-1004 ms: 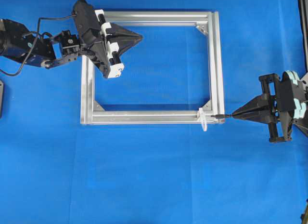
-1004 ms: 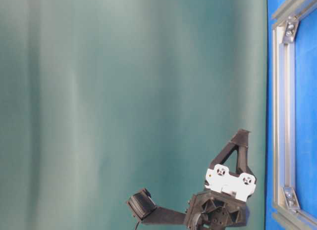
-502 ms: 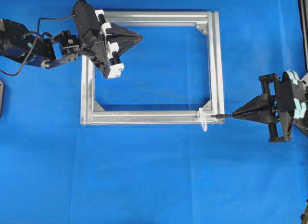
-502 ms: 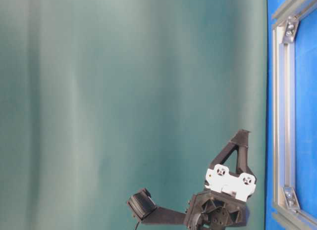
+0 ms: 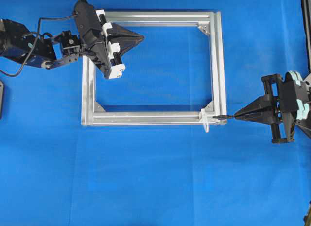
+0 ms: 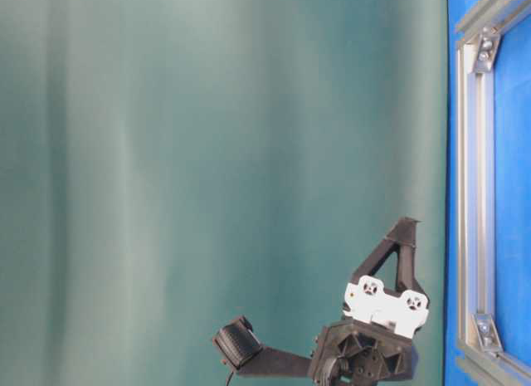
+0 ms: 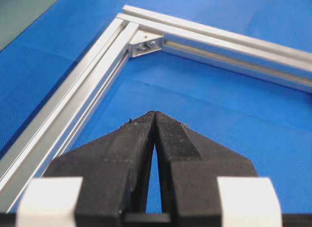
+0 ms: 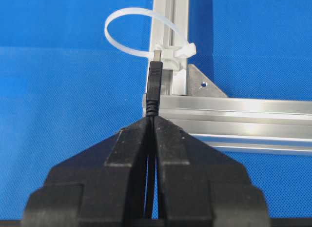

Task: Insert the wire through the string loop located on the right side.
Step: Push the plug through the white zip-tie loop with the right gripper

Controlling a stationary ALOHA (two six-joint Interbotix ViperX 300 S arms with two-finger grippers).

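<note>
**A:** Where is your thin black wire point(image 8: 153, 85) with the small metal-tipped plug right now?

**B:** It sticks straight out ahead of your right gripper point(image 8: 152, 120), whose black fingers point(image 8: 129, 139) are pressed together on the cable just behind the plug. The metal tip sits just at the clear-white string loop point(image 8: 141, 34), close to its clasp; you cannot tell from the wrist view whether it has entered the loop or only reached its edge.

**A:** And the loop itself?

**B:** It is directly in front of your right fingertips, fastened to the silver aluminium frame point(image 5: 216, 65) near the corner closest to that hand, bulging out to the left of the bar as the wrist camera sees it.

**A:** What about your other hand?

**B:** Your left gripper point(image 7: 154, 114) has its fingertips together with nothing between them. It hangs over the blue cloth point(image 5: 155, 177) inside the frame, with a corner bracket point(image 7: 146, 44) ahead of it and slightly left.
</note>
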